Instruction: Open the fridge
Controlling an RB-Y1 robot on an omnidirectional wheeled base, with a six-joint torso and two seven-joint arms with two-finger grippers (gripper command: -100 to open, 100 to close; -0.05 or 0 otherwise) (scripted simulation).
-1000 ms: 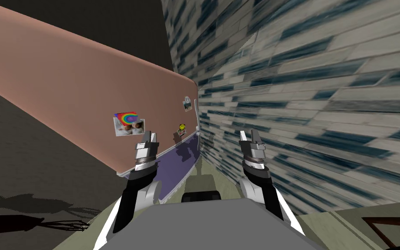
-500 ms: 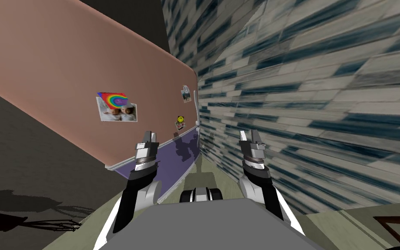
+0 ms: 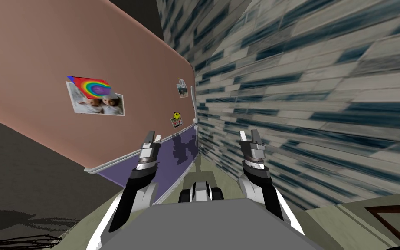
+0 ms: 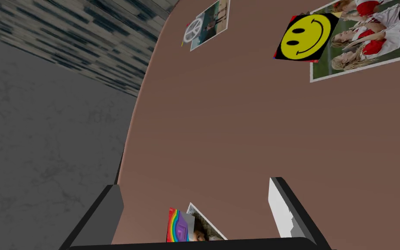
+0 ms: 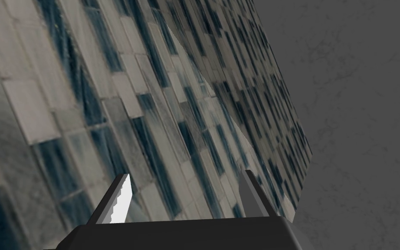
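The fridge has a salmon pink upper door (image 3: 121,56) and a purple lower door (image 3: 173,160). A thin white handle (image 3: 193,100) runs along the pink door's edge next to the tiled wall. My left gripper (image 3: 152,139) hangs just in front of the pink door near its bottom trim, apart from the handle. In the left wrist view the left gripper (image 4: 195,204) is open and empty, facing the pink door (image 4: 238,130). My right gripper (image 3: 251,136) is level with it by the tiled wall. In the right wrist view the right gripper (image 5: 186,195) is open and empty.
Stuck on the pink door are a rainbow picture with a photo (image 3: 94,95), a smiley magnet (image 3: 176,116) and a small picture (image 3: 182,88). A blue-grey tiled wall (image 3: 316,100) closes the right side, leaving a narrow strip of floor (image 3: 199,167) between it and the fridge.
The whole head view has shifted: the fridge door and its pictures now sit larger and further left, so I have moved closer. My left hand tilts slightly away from the door.
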